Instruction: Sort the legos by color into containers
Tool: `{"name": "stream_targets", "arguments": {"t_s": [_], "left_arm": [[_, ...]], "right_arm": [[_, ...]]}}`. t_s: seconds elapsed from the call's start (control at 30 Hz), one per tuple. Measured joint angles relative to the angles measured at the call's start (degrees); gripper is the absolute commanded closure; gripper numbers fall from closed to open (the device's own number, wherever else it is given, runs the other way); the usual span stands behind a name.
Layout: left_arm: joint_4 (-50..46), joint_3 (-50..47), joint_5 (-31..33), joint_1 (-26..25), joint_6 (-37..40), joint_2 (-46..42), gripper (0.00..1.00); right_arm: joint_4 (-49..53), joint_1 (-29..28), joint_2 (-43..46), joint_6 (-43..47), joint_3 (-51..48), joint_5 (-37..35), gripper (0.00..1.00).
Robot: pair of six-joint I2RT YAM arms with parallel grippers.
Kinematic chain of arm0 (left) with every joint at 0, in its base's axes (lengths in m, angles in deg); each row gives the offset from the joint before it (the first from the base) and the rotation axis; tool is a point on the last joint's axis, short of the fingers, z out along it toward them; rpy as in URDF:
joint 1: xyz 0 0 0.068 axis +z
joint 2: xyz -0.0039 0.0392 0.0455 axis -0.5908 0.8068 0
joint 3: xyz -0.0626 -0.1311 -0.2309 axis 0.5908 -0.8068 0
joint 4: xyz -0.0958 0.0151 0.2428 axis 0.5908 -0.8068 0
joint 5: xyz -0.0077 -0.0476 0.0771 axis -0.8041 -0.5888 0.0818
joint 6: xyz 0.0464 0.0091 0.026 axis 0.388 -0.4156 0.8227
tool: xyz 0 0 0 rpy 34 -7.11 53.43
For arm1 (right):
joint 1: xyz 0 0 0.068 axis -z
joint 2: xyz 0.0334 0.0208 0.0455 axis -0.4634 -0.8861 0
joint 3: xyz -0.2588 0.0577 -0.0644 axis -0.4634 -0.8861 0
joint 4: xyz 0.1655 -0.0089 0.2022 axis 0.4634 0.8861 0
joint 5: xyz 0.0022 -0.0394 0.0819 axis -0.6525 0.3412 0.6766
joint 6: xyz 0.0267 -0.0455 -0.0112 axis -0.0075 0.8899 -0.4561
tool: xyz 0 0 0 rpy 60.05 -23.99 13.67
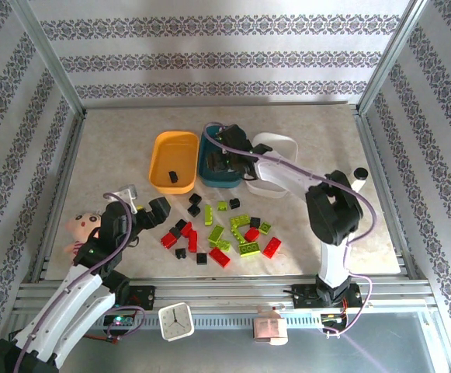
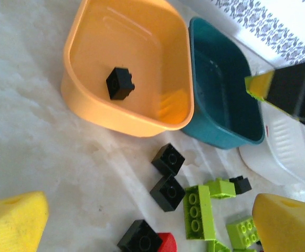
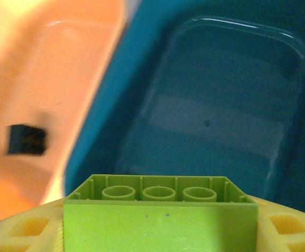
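Note:
My right gripper [image 1: 227, 162] hangs over the dark teal tray [image 1: 207, 172], shut on a lime green lego [image 3: 160, 210] whose hollow underside faces the camera. Below it the teal tray [image 3: 220, 105] looks bare inside. To its left, the orange-yellow tray [image 1: 157, 155] holds one black lego [image 2: 120, 83]. The translucent white tray [image 1: 283, 144] lies partly under the right arm. Red, green and black legos [image 1: 225, 233] lie scattered on the table in front of the trays. At the pile's left edge my left gripper [image 2: 149, 226] is open above black legos [image 2: 168, 192], with nothing between its fingers.
A small doll [image 1: 85, 229] lies at the table's left edge beside the left arm. A white cylinder with a black cap [image 1: 359, 180] stands at the right. Metal frame posts and patterned walls close in the table on three sides.

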Motion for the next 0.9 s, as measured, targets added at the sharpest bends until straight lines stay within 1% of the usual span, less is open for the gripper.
{"name": "stream_targets", "arguments": {"t_s": [0.1, 0.17, 0.2, 0.27, 0.33, 0.43, 0.53, 0.6, 0.7, 0.8, 0.9], "left_arm": [[0.11, -0.17, -1.14, 0.00, 0.13, 1.05, 0.00], [0.11, -0.17, -1.95, 0.00, 0.35, 2.19, 0.03], [0.11, -0.13, -2.25, 0.00, 0.48, 2.75, 0.03], [0.09, 0.15, -3.06, 0.00, 1.05, 4.28, 0.04], [0.09, 0.57, -3.67, 0.00, 1.55, 5.81, 0.03], [0.11, 0.96, -4.74, 0.00, 1.95, 7.63, 0.01], [0.26, 1.05, -5.64, 0.00, 2.03, 8.39, 0.00], [0.28, 1.07, -6.01, 0.00, 2.01, 8.50, 0.00], [0.50, 1.07, -6.25, 0.00, 2.01, 8.39, 0.00], [0.55, 1.07, -6.38, 0.00, 2.01, 7.96, 0.00], [0.79, 1.07, -6.40, 0.00, 1.99, 7.34, 0.00]], "right_arm": [[1.29, 1.49, -4.55, -0.66, 3.41, -0.68, 0.40], [2.23, 1.73, -6.58, -1.31, 5.18, -1.05, 0.35], [2.60, 1.73, -7.15, -1.51, 5.66, -1.16, 0.33], [3.28, 1.68, -7.96, -1.88, 6.71, -1.42, 0.23], [3.67, 1.68, -8.31, -2.49, 7.43, -1.70, 0.18], [3.85, 1.68, -8.28, -2.49, 8.11, -2.10, 0.15], [3.85, 1.68, -7.61, -2.40, 7.74, -2.16, 0.15], [3.56, 1.68, -5.53, -2.36, 5.49, -2.10, 0.16], [2.56, 1.25, 1.60, -1.99, -2.16, -2.10, 0.16], [1.20, 0.28, 11.52, -1.49, -11.80, -2.16, 0.17], [0.33, -1.84, 21.38, -1.31, -21.27, -2.34, 0.17]]}}
